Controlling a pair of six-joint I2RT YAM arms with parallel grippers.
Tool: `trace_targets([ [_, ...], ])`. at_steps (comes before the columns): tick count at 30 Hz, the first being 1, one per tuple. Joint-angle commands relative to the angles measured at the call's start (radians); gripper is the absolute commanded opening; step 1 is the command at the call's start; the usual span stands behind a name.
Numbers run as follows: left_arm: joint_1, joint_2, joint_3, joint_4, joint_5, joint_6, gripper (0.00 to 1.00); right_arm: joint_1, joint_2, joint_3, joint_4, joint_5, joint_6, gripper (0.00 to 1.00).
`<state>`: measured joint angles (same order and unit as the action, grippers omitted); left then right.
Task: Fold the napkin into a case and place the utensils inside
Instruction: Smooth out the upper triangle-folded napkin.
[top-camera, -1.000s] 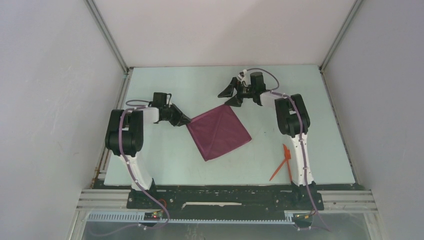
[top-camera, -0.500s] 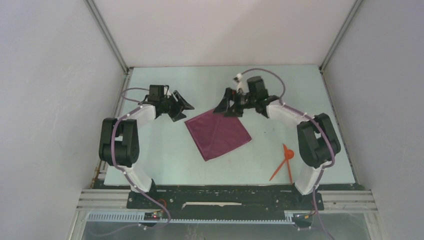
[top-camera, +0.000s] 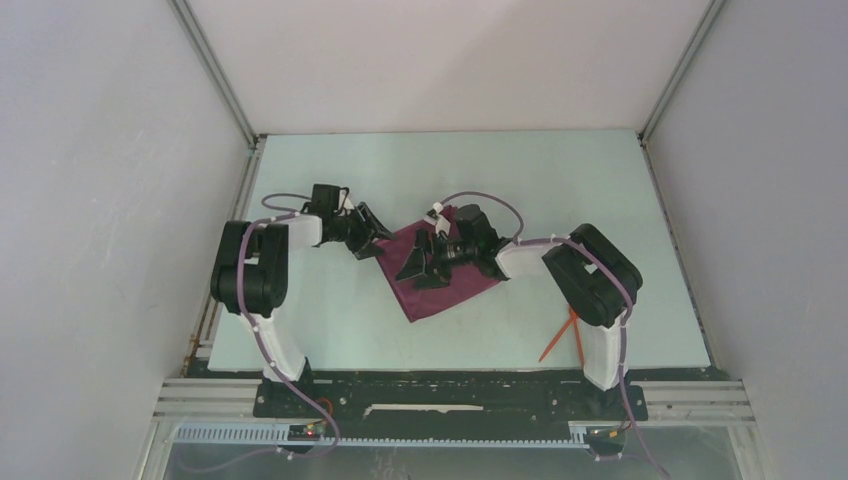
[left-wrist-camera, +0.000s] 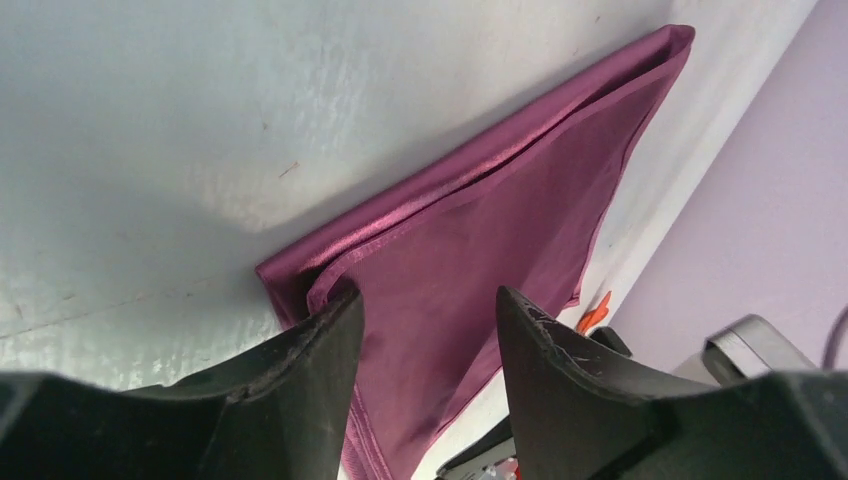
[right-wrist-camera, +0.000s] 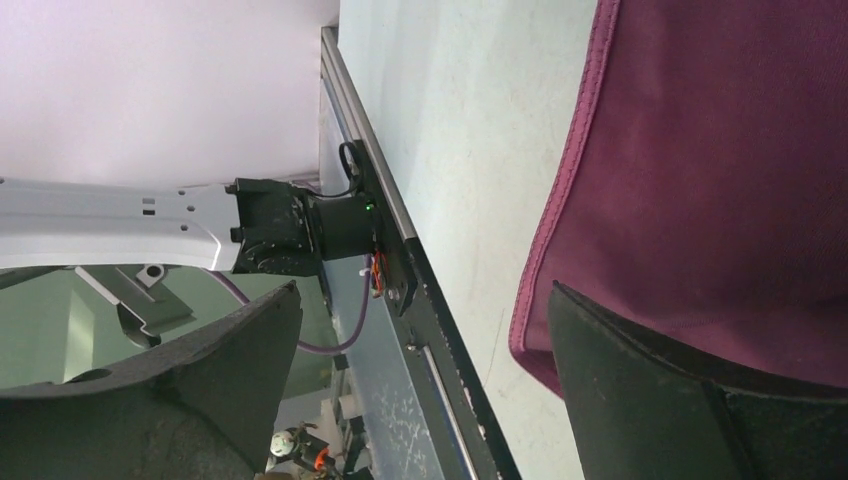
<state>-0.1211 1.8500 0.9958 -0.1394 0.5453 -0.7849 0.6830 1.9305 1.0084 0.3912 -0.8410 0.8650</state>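
Left end effector (left-wrist-camera: 430, 310) parted at the napkin (left-wrist-camera: 500, 220) corner — right end effector (right-wrist-camera: 425, 300) wide apart; both empty.

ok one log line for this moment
napkin folded flat | left jaws open at its corner | right jaws open across its edge | utensils outside napkin

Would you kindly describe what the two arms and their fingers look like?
The left arm and the right arm share one build: white tapered links joined by bulky black joint housings. A thin purple cable runs along each arm. The fingers are matte black and wedge-shaped, with scuffed, pale-worn edges.
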Motion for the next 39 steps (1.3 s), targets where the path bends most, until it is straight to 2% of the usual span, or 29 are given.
trace_targets([
  [1,0.011,0.039,0.029,-0.009,-0.008,0.011,0.61,0.013,0.043,-0.012,0.189,-0.057,0.084,1.00],
  [19,0.029,0.060,0.013,-0.017,-0.031,0.008,0.58,0.099,0.085,-0.070,0.217,-0.073,0.084,1.00],
  [31,0.032,0.061,0.022,-0.031,-0.036,0.017,0.57,0.087,0.089,-0.125,0.198,-0.048,0.036,1.00],
  [34,0.032,-0.004,0.038,-0.041,-0.043,0.029,0.63,0.096,0.001,-0.091,0.070,-0.023,-0.018,1.00],
  [36,0.032,-0.055,0.071,-0.067,-0.013,0.031,0.66,0.100,-0.096,-0.051,-0.108,0.044,-0.104,1.00],
  [37,0.032,-0.084,0.088,-0.084,-0.002,0.032,0.67,0.109,-0.147,-0.023,-0.223,0.113,-0.169,1.00],
  [39,0.031,-0.147,0.126,-0.115,0.019,0.038,0.69,0.160,-0.229,0.045,-0.518,0.358,-0.304,1.00],
])
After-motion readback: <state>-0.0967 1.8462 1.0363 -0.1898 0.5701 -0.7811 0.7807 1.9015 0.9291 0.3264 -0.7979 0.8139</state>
